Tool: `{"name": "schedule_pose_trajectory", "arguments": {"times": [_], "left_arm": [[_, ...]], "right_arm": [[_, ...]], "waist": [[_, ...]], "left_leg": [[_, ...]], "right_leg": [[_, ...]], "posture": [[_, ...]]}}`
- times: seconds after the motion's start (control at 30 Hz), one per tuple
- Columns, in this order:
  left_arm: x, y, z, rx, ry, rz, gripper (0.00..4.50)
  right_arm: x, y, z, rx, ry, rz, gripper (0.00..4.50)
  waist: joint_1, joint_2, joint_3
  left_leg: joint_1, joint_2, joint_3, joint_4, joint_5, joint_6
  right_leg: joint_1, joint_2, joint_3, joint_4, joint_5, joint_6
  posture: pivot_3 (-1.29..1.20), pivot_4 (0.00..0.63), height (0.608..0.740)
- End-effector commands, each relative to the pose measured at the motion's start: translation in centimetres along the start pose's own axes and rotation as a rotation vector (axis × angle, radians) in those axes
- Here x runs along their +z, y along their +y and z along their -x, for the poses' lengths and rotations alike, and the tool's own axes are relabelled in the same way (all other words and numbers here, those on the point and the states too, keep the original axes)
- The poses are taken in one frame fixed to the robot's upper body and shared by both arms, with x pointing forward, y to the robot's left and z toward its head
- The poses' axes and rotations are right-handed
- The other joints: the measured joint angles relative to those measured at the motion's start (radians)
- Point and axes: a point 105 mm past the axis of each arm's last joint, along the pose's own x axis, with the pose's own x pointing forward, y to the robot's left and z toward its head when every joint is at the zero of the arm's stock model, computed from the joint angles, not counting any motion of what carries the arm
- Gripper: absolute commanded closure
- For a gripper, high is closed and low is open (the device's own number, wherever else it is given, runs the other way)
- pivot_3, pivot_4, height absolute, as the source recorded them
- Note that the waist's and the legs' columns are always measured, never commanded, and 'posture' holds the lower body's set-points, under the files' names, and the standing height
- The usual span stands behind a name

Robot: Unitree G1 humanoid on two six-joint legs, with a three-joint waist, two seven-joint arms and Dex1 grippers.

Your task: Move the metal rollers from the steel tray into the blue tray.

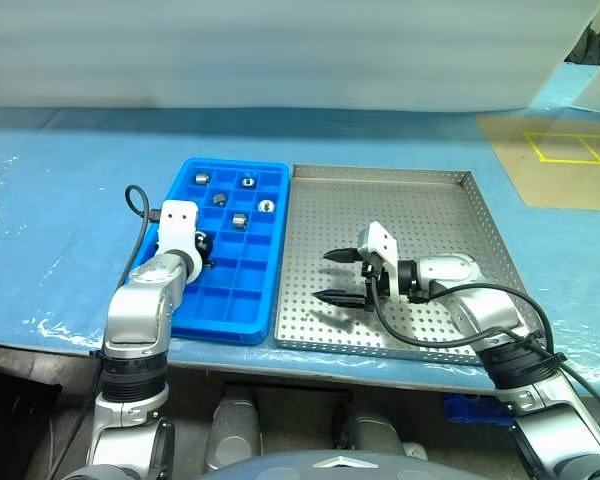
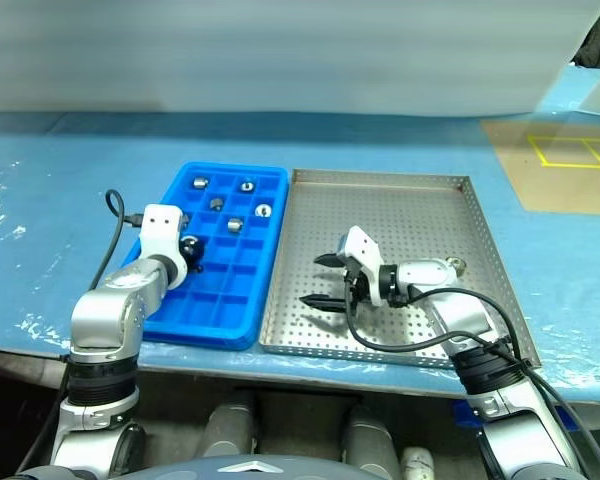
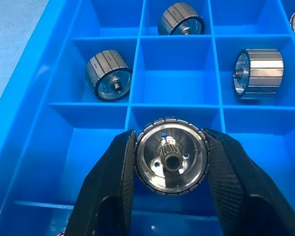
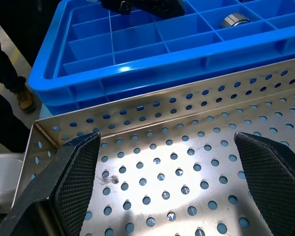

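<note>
The left end effector (image 3: 169, 162) clamps a metal roller (image 3: 171, 156) over the blue tray (image 1: 190, 325), where six rollers sit in far compartments. The right end effector (image 1: 337, 276) hangs spread apart over the steel tray (image 1: 430, 215).

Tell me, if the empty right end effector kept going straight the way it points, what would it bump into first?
Probably the steel tray floor, since the right end effector tilts slightly down; beyond stands the blue tray wall. Depth is uncertain.
</note>
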Motion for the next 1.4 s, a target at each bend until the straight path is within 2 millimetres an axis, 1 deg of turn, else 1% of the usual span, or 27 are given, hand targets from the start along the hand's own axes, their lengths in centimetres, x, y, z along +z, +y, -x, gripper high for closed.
{"name": "schedule_pose_trajectory", "arguments": {"times": [0.03,0.07,0.13,0.17,0.23,0.27,0.3,0.37,0.47,0.57,0.63,0.67,0.77,0.8,0.9,1.0,1.03,1.17,1.27,1.4], "left_arm": [[-0.1,0.7,0.0,0.023,0.002,0.006,2.80],[-0.3,0.5,0.0,0.012,0.007,0.009,2.80],[-0.4,0.3,0.0,0.003,0.008,0.011,2.07],[-0.3,0.3,0.0,0.003,0.007,0.010,1.86],[-0.1,0.0,-0.1,-0.009,-0.003,0.005,1.24],[0.4,-0.3,-0.1,-0.022,-0.022,0.000,0.94],[1.7,-1.1,0.0,-0.061,-0.069,-0.011,0.58],[3.3,-2.2,0.2,-0.111,-0.127,-0.027,0.58],[7.0,-5.2,0.9,-0.266,-0.260,-0.073,0.58],[8.5,-7.3,1.3,-0.373,-0.312,-0.095,0.58],[9.3,-10.0,1.7,-0.523,-0.351,-0.129,0.58],[9.5,-10.8,1.9,-0.568,-0.360,-0.140,0.58],[8.9,-13.5,2.2,-0.725,-0.377,-0.243,0.58],[8.8,-14.0,2.2,-0.758,-0.380,-0.258,0.58],[8.2,-16.3,2.8,-0.916,-0.382,-0.305,0.58],[8.0,-17.0,2.7,-0.961,-0.382,-0.331,0.58],[7.8,-17.6,2.7,-1.004,-0.372,-0.335,0.58],[6.6,-19.0,2.9,-1.125,-0.348,-0.426,0.58],[5.2,-19.8,2.8,-1.197,-0.272,-0.489,0.58],[3.7,-21.1,2.4,-1.260,-0.165,-0.514,0.58]], "right_arm": [[1.2,-0.1,0.4,-0.010,-0.031,0.041,0.00],[1.3,-0.1,0.4,-0.011,-0.032,0.041,0.00],[1.3,-0.1,0.4,-0.013,-0.033,0.042,0.00],[1.4,-0.1,0.4,-0.014,-0.033,0.043,0.00],[1.4,-0.1,0.5,-0.016,-0.033,0.044,0.00],[1.4,-0.1,0.6,-0.019,-0.032,0.043,0.00],[1.4,-0.2,0.7,-0.029,-0.036,0.039,0.00],[1.6,-0.4,1.0,-0.044,-0.042,0.030,0.00],[2.2,-1.1,2.0,-0.104,-0.084,-0.009,0.00],[2.3,-1.2,2.8,-0.140,-0.089,-0.021,0.00],[2.0,-1.3,3.7,-0.186,-0.080,-0.036,0.00],[1.9,-1.3,4.0,-0.200,-0.076,-0.041,0.00],[1.6,-1.0,5.1,-0.247,-0.063,-0.050,0.00],[1.6,-0.9,5.3,-0.256,-0.060,-0.051,0.00],[0.6,-0.6,6.9,-0.329,-0.016,-0.061,0.00],[0.2,-0.4,7.5,-0.362,0.004,-0.064,0.00],[0.0,-0.2,8.0,-0.386,0.013,-0.074,0.00],[-0.8,0.8,9.2,-0.447,0.040,-0.098,0.00],[-1.1,1.2,9.6,-0.474,0.043,-0.113,0.00],[-1.2,1.9,9.9,-0.501,0.038,-0.136,0.00]], "waist": [[-0.001,0.000,0.000],[-0.002,0.000,0.000],[-0.001,0.000,0.000],[-0.001,0.000,0.000],[0.000,0.000,0.000],[0.001,0.000,0.000],[0.003,0.000,0.000],[0.008,0.000,0.000],[0.009,-0.001,0.000],[-0.005,-0.001,0.000],[-0.016,-0.001,0.000],[-0.023,-0.001,0.000],[-0.045,-0.001,0.000],[-0.052,-0.001,0.000],[-0.076,-0.001,0.000],[-0.091,-0.001,0.000],[-0.099,-0.001,0.000],[-0.117,-0.001,0.000],[-0.134,-0.001,0.000],[-0.148,-0.001,0.000]], "left_leg": [[0.000,0.000,0.000,0.000,0.000,0.000],[0.000,0.000,0.000,0.000,0.000,0.000],[0.000,0.000,0.000,0.000,0.000,0.000],[0.000,0.000,0.000,0.000,0.000,0.000],[0.001,0.000,0.000,0.000,0.000,0.000],[0.001,0.000,0.000,0.000,0.000,0.000],[0.001,0.000,0.000,0.000,0.000,0.000],[-0.001,-0.001,0.000,0.000,0.001,0.000],[-0.002,-0.002,0.000,0.000,0.002,0.002],[-0.001,-0.002,0.002,0.000,0.002,0.003],[-0.001,-0.003,0.002,0.000,0.002,0.003],[-0.001,-0.002,0.002,0.000,0.003,0.002],[-0.001,-0.002,0.003,-0.001,0.003,0.002],[-0.001,-0.002,0.003,-0.001,0.003,0.002],[0.000,-0.002,0.004,-0.001,0.003,0.002],[0.001,-0.002,0.005,-0.001,0.002,0.002],[0.002,-0.002,0.007,-0.001,0.002,0.003],[0.005,-0.001,0.009,-0.001,0.002,0.003],[0.006,-0.001,0.010,-0.001,0.001,0.004],[0.008,-0.001,0.011,-0.001,0.000,0.007]], "right_leg": [[0.000,0.000,0.000,0.000,0.000,0.000],[0.000,0.000,0.000,0.000,0.000,0.000],[0.000,0.000,0.000,0.000,0.000,0.000],[0.000,0.000,0.000,0.000,0.000,0.000],[0.000,0.000,0.000,0.001,0.000,0.000],[0.000,0.000,0.000,0.000,0.000,0.000],[0.000,0.000,0.000,0.000,0.000,0.000],[0.000,0.000,0.000,0.000,0.000,0.000],[0.000,-0.002,0.000,0.000,0.000,0.000],[0.000,-0.004,0.001,0.000,0.001,0.000],[0.000,-0.004,0.001,0.000,0.001,0.001],[0.000,-0.003,0.001,-0.001,0.001,0.001],[0.000,-0.003,0.001,-0.001,0.001,0.001],[0.000,-0.003,0.001,-0.001,0.001,0.001],[0.000,-0.003,0.002,-0.001,0.001,0.002],[0.001,-0.003,0.003,-0.001,0.002,0.003],[0.002,-0.003,0.004,-0.001,0.003,0.003],[0.004,-0.002,0.006,-0.002,0.003,0.004],[0.004,-0.002,0.007,-0.003,0.004,0.005],[0.006,-0.002,0.008,-0.003,0.004,0.005]], "posture": [[0.10,0.150,0.740],[0.10,0.150,0.740],[0.10,0.150,0.740],[0.10,0.150,0.740],[0.10,0.150,0.740],[0.07,0.150,0.740],[0.06,0.150,0.740],[0.05,0.150,0.740],[0.00,0.150,0.740],[-0.04,0.150,0.740],[-0.08,0.150,0.740],[-0.10,0.150,0.740],[-0.17,0.150,0.740],[-0.18,0.150,0.740],[-0.26,0.150,0.740],[-0.26,0.150,0.740],[-0.33,0.150,0.740],[-0.38,0.150,0.740],[-0.42,0.150,0.740],[-0.46,0.150,0.740]]}}
